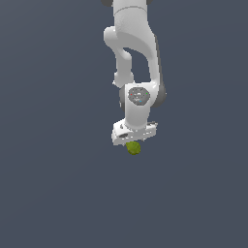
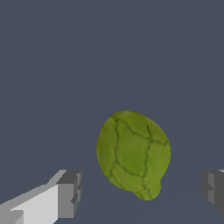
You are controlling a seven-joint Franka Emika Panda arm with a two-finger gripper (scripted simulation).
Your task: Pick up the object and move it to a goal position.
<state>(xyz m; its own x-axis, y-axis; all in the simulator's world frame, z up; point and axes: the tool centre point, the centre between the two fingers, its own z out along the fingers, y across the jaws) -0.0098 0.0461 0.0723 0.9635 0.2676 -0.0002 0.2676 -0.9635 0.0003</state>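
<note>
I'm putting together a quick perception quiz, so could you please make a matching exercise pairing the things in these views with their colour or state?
Column 1:
1. fruit
2. tool
3. fingers
4. surface

Column 2:
A. dark blue-grey, plain
B. olive-green, faceted
C. open, fruit beyond the fingertips, untouched
D. grey tips, either side of the gap

Pairs: 1-B, 2-C, 3-D, 4-A

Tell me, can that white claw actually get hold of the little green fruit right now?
Not yet. The gripper is open, but the green fruit is still beyond its fingers, and nothing blocks them closing.
</note>
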